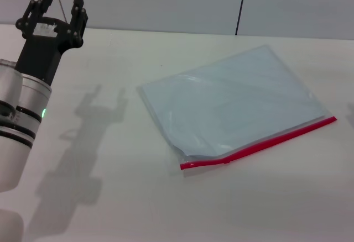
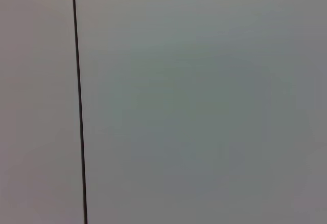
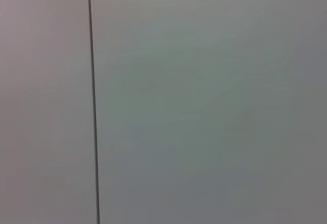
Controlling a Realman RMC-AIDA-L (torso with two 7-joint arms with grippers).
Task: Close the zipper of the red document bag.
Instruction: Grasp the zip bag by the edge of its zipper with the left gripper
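zipper – thin red strip edging the flat translucent document bag – left pincer part open, well away.

Lab: bare white table, panelled wall

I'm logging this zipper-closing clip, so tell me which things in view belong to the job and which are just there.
Part of the job:
- translucent document bag, lying flat on the table
- zipper along its near long edge
- left hand, part open, raised at the table's far left, well away from the bag

Just there:
- table
- wall behind

Right hand: not in view.
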